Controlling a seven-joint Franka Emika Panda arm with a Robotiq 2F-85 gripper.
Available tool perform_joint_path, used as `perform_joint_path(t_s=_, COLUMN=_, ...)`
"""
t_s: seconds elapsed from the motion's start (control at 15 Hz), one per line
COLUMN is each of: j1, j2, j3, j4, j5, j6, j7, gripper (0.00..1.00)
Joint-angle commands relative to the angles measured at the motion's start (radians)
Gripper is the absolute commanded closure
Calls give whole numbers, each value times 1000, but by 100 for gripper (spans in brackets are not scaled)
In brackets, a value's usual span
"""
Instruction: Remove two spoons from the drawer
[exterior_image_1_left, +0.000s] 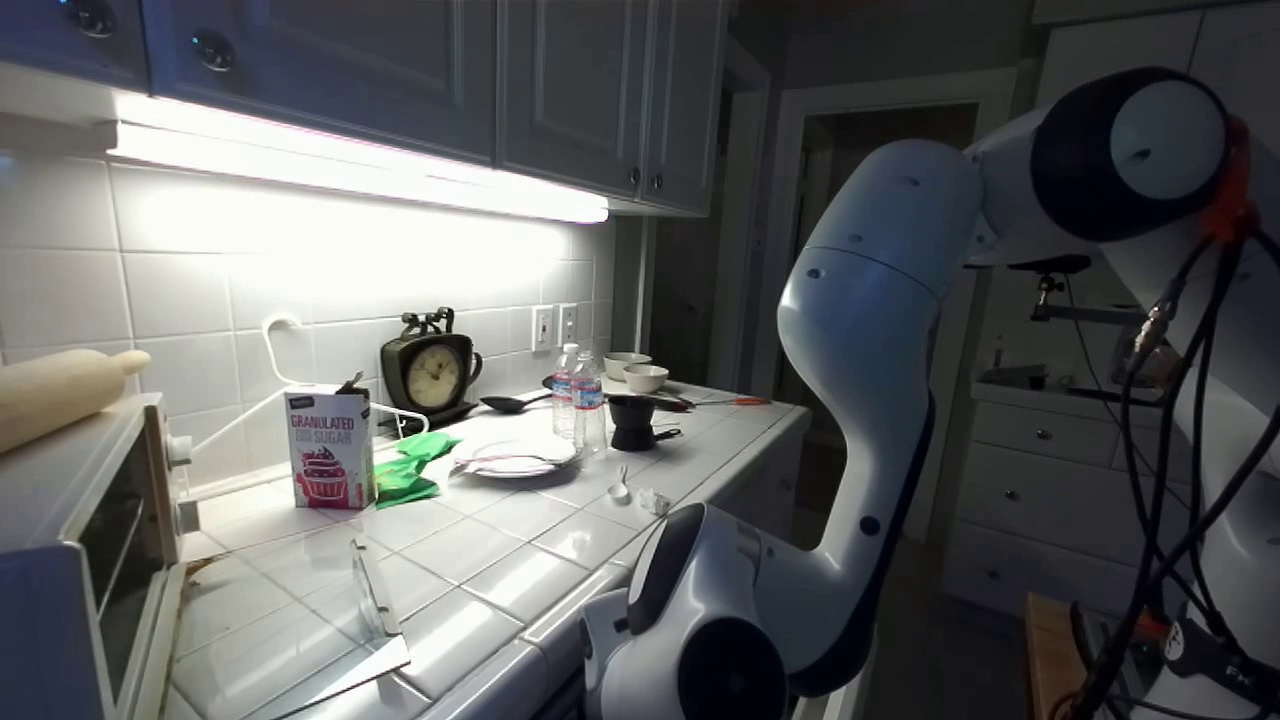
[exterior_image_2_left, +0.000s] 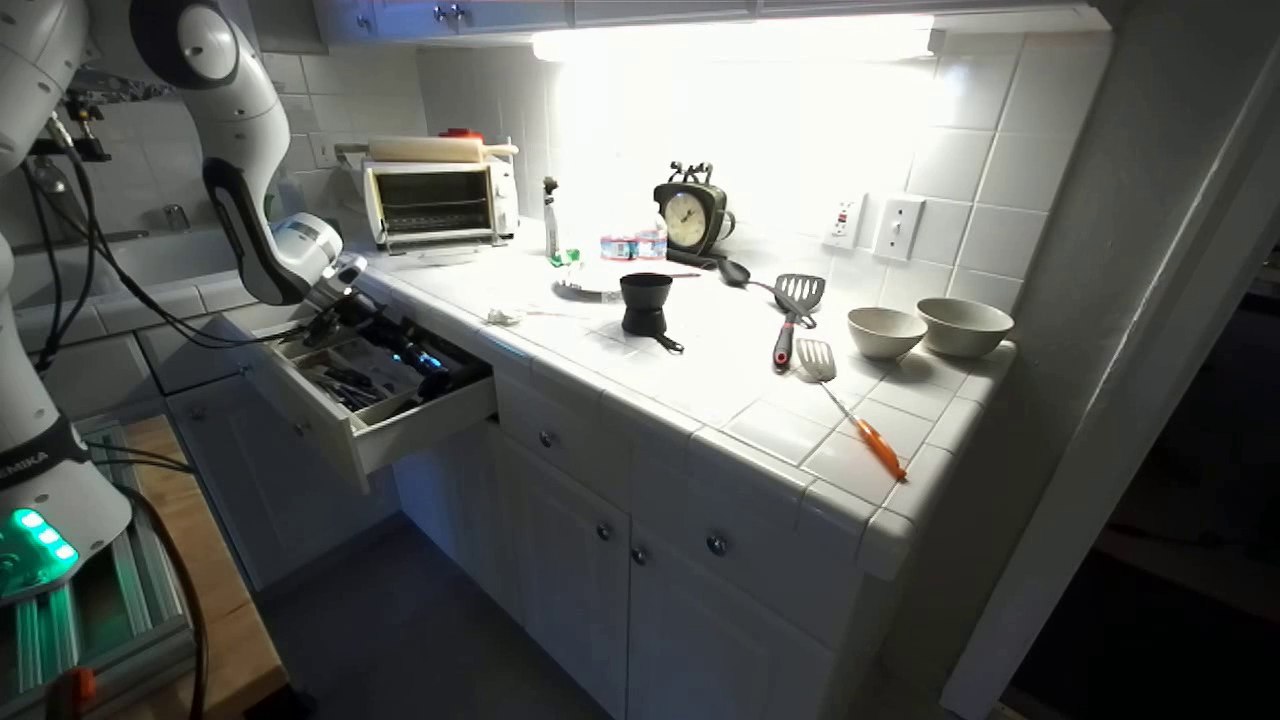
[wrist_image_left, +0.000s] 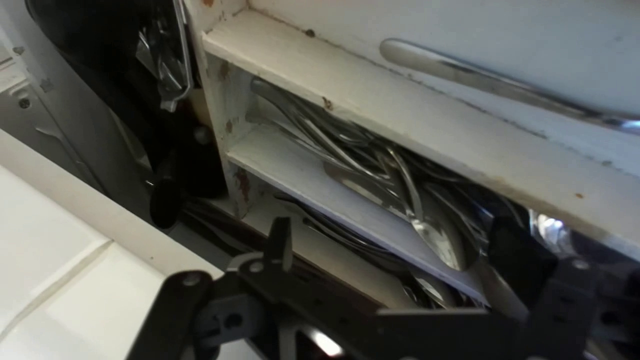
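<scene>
The drawer (exterior_image_2_left: 428, 432) is pulled open under the counter in an exterior view. In the wrist view its white dividers (wrist_image_left: 300, 175) separate compartments of jumbled metal cutlery. A spoon (wrist_image_left: 440, 242) lies bowl-down-right in the middle compartment, among other handles. A second spoon-like bowl (wrist_image_left: 432, 287) shows in the narrow compartment nearer the counter. My gripper (wrist_image_left: 402, 245) is open, its fingers wide apart over these compartments, with nothing held between them. In an exterior view the gripper (exterior_image_2_left: 340, 318) is low over the drawer. The lower parts of the cutlery are hidden by the gripper body.
The tiled counter edge (wrist_image_left: 75, 280) borders the drawer closely. A single knife-like handle (wrist_image_left: 450, 67) lies in a wide compartment. Dark utensils (wrist_image_left: 165, 150) fill the drawer's far end. A toaster oven (exterior_image_2_left: 435, 205), a black cup (exterior_image_2_left: 645, 300) and bowls (exterior_image_2_left: 885, 333) stand on the counter.
</scene>
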Motion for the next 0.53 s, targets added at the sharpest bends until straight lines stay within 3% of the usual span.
perform_joint_path(t_s=0.0, j1=-14, j2=30, j3=15, j4=27, j5=-22, j6=-27, j7=19, gripper=0)
perform_joint_path(t_s=0.47, j1=-33, j2=6, j3=28, j4=14, j5=-21, j6=7, j7=41, gripper=0)
